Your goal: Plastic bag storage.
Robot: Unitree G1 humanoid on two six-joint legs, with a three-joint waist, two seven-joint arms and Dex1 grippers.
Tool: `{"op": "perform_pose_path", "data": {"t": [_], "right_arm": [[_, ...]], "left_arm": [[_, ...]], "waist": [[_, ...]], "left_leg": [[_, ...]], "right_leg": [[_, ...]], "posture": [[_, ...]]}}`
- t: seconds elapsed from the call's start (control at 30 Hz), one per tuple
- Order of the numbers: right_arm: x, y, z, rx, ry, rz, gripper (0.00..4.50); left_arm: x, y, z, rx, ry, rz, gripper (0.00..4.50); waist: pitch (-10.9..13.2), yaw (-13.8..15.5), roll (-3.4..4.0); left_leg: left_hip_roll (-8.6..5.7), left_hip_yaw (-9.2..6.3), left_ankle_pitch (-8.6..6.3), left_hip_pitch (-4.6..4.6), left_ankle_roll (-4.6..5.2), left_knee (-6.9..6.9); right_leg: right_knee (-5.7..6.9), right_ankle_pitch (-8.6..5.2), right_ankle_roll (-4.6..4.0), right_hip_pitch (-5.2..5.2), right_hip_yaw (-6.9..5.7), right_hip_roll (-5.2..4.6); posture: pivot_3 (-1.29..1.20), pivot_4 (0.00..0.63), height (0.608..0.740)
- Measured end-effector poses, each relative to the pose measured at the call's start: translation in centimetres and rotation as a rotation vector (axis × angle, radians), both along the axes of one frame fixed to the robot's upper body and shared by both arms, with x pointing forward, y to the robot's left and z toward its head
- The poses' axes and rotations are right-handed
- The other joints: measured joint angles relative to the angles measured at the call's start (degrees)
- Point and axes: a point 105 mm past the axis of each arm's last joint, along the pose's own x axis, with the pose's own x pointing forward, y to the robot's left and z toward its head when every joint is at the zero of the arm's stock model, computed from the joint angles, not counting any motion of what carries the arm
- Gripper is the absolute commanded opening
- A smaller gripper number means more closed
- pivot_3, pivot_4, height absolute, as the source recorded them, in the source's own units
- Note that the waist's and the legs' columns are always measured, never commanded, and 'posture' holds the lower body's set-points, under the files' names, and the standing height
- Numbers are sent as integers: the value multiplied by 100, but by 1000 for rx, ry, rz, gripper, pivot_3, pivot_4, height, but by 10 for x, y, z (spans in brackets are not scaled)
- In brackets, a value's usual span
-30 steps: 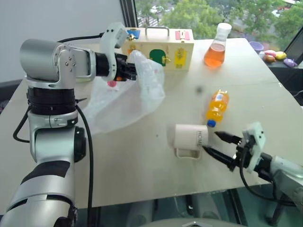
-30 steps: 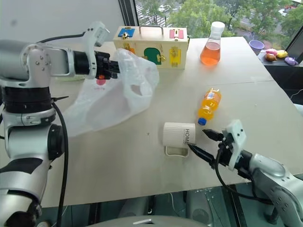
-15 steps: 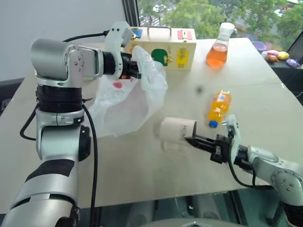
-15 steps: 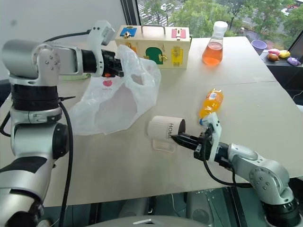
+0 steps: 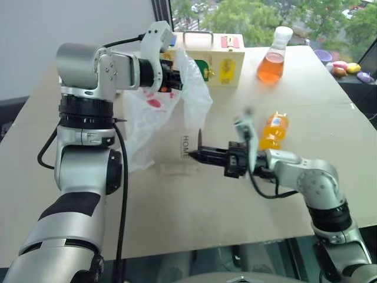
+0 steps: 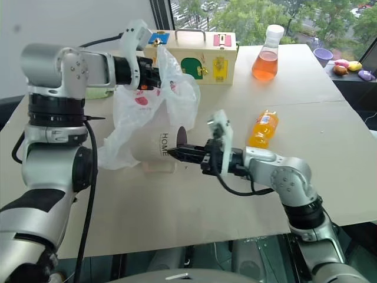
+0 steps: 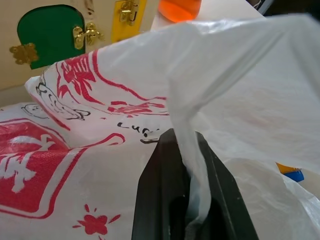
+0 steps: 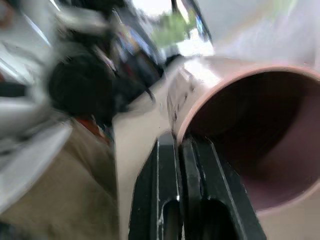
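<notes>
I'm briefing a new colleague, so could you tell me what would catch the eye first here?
The left gripper holds up the white plastic bag with red print, over the table's left half. At centre the right gripper pinches the rim of a mug, beside the bag.

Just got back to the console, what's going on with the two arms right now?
The left claw is shut on a pinch of the thin translucent white plastic bag with red print, holding it up above the pale wooden table. The right claw is shut on the rim of the cream mug with a dark inside, carrying it on its side beside the bag. An orange drink bottle lies on the table beyond the right arm.
</notes>
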Motion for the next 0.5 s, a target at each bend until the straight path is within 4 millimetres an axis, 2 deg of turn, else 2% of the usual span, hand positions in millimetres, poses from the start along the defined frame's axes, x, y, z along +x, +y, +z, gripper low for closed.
{"op": "perform_pose_path", "data": {"t": [0.1, 0.17, 0.2, 0.27, 0.37, 0.4, 0.5], "right_arm": [[29, -1, -16, -35, 15, -166, 40], [40, -11, -17, -27, 11, -249, 40], [47, -22, -15, -5, 11, -311, 40], [56, -40, -14, 11, 9, -398, 40], [61, -48, -12, 28, 9, -447, 40], [60, -43, -10, 47, 16, -435, 40], [57, -35, -5, 60, 16, -400, 40]], "left_arm": [[-6, 6, 0, 29, 10, -15, 0], [-15, 18, -2, 47, 27, -21, 0], [-26, 27, -9, 69, 74, -34, 0], [-39, 32, -18, 68, 145, -62, 0], [-54, 21, -21, 41, 210, -149, 0], [-62, 11, -20, 21, 225, -212, 0], [-66, -5, -15, -36, 242, -288, 0]], "waist": [[0, -22, 0], [0, -50, 1], [0, -74, 1], [0, -81, 2], [0, -34, 1], [0, -34, 2], [0, -29, 2]], "left_leg": [[-11, 24, 1, -32, -3, -2], [-12, 27, 2, -61, -4, -2], [-12, 25, 2, -62, -4, -3], [-16, 18, 2, -66, -4, -4], [-17, 16, 1, -68, -1, 4], [-17, 16, 0, -62, -1, 5], [-16, 14, -3, -58, 7, 13]], "right_leg": [[63, 0, -1, -61, 32, -10], [71, 0, -1, -100, 40, -10], [67, 0, -1, -101, 40, -8], [66, 0, -1, -100, 37, -10], [62, -1, 0, -98, 35, -10], [61, -1, -1, -98, 36, -10], [69, -1, 0, -98, 36, -8]], "posture": [[0, 150, 740], [0, 150, 740], [0, 150, 740], [0, 150, 740], [0, 150, 740], [0, 150, 740], [0, 150, 740]]}}
